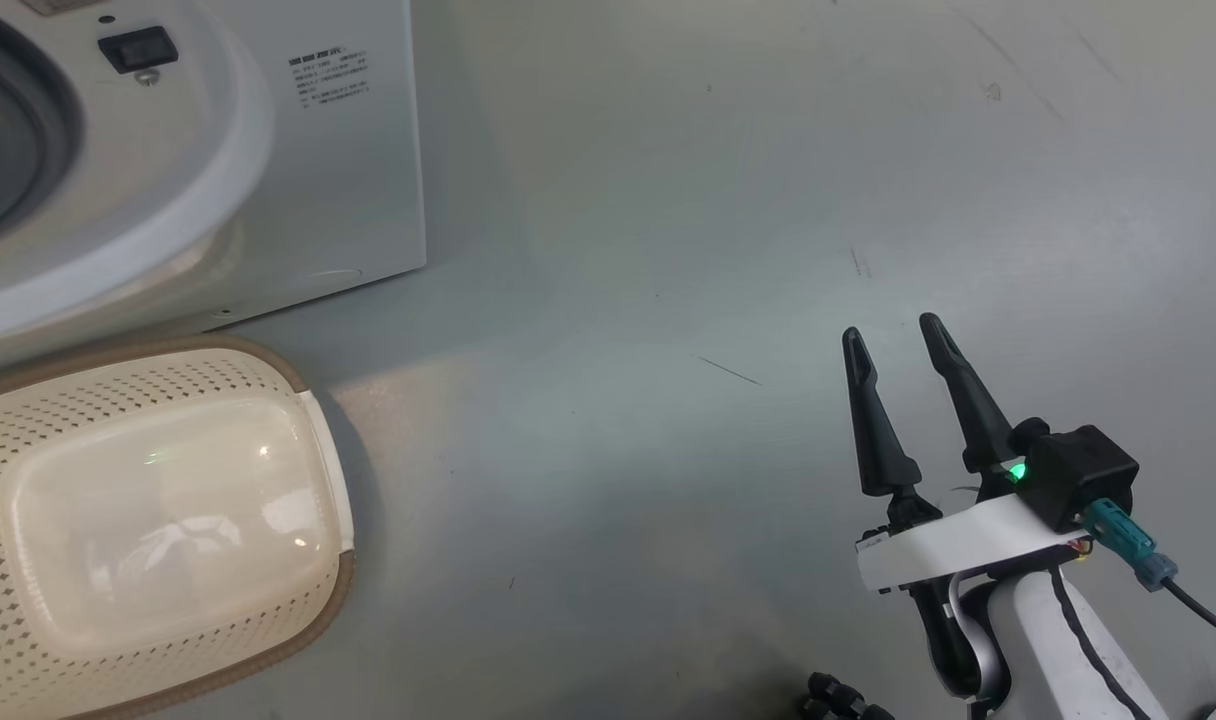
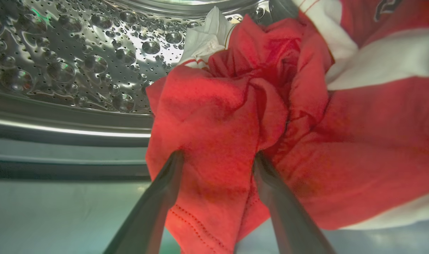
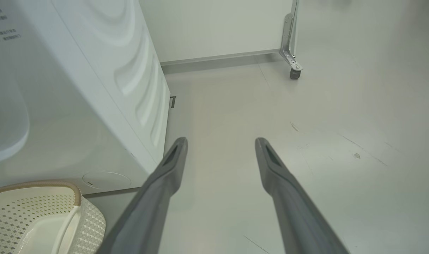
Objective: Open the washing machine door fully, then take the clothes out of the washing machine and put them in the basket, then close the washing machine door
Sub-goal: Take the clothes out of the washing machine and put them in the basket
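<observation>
The pale grey floor (image 1: 668, 250) runs bare and scuffed to the right of the washing machine (image 1: 348, 180), and a panel on a caster (image 3: 294, 72) stands well back by the wall. We see the left gripper (image 2: 218, 155) reaching inside the steel drum (image 2: 94, 53), its 2 fingers spread wide with 1 bulging fold of the clothes (image 2: 359, 141) between them; the jaws have not closed, so nothing is held yet. The red bundle lies heaped at the mouth of the drum, with a white piece tucked behind it. We judge the main risk to be a shallow bite: if the fingers close on that loose outer fold alone, it may slip free on the way out, or only part of the heap may come and the rest drop on the floor short of the basket (image 1: 346, 600). Trailing fabric could also drag over the grey gasket (image 1: 28, 130) and the drum's lip, which lie between the load and the way out. The basket sits just below the machine's front, empty as far as we see, so the carry is short. The right gripper (image 1: 893, 328) hovers over the floor well apart from both, fingers parted and holding nothing, clear of that path
</observation>
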You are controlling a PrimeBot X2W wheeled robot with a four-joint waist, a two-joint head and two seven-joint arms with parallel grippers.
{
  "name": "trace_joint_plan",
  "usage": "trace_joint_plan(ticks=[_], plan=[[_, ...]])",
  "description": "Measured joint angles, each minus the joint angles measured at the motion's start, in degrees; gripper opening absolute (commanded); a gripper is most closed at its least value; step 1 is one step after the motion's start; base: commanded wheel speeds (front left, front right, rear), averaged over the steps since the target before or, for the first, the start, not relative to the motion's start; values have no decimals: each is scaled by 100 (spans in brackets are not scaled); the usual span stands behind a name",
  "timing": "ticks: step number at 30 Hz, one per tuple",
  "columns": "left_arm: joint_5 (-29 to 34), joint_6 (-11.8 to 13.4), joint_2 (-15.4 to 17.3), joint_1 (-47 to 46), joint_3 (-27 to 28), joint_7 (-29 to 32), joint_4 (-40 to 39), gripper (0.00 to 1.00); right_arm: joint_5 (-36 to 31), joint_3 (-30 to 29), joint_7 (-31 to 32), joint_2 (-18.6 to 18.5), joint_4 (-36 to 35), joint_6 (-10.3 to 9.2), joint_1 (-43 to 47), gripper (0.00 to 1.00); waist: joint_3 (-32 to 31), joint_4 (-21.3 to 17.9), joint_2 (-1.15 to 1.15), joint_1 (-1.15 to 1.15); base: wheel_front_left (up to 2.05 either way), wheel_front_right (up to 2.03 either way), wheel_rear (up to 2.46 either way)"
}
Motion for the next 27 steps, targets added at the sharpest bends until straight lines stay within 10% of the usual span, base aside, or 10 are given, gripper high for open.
trace_joint_plan(ticks=[1, 2, 4, 27], plan=[[0, 0, -1, -10, 16, 0, 19, 89, 0, -3, 0, 1, 0, 1, -11, 100, 2, 2, 0, 0, 0, 0, 0], [0, 0, -2, -19, 25, 0, 41, 49, -2, -5, 0, 2, 0, 3, -21, 100, 4, 3, 0, 0, 0, 0, 0], [0, 1, -8, -23, 36, 0, 79, 0, -10, -12, 0, 3, -1, 22, -29, 100, 5, 9, 0, 0, 0, 0, 0], [-366, 15, -801, -84, 126, -1385, 203, 0, -154, -250, 0, 23, 2, 59, -82, 100, -468, 232, 0, 0, 0, 0, 0]])
